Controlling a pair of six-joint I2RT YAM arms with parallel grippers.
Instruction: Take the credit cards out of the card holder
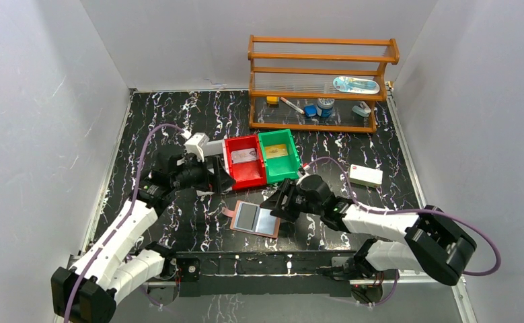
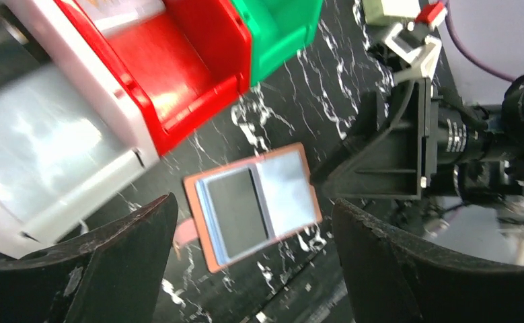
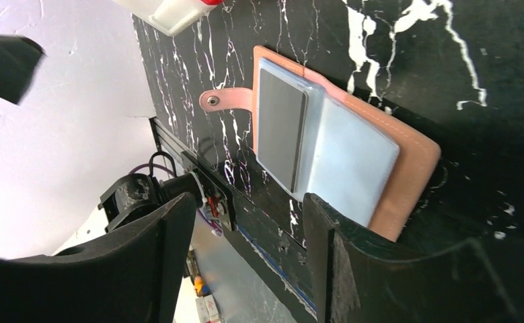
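Jaws both apart | card holder (image 1: 255, 219) lies open | red bin (image 1: 249, 178), green bin (image 1: 282, 173) to its right, likely touching

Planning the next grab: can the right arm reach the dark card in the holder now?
Probably yes: the card holder lies open and uncovered, dark card showing, right gripper open just beside it.

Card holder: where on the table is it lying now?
In the top view the card holder lies open at centre, just on the near side of the red bin, with the right end effector beside its right edge.
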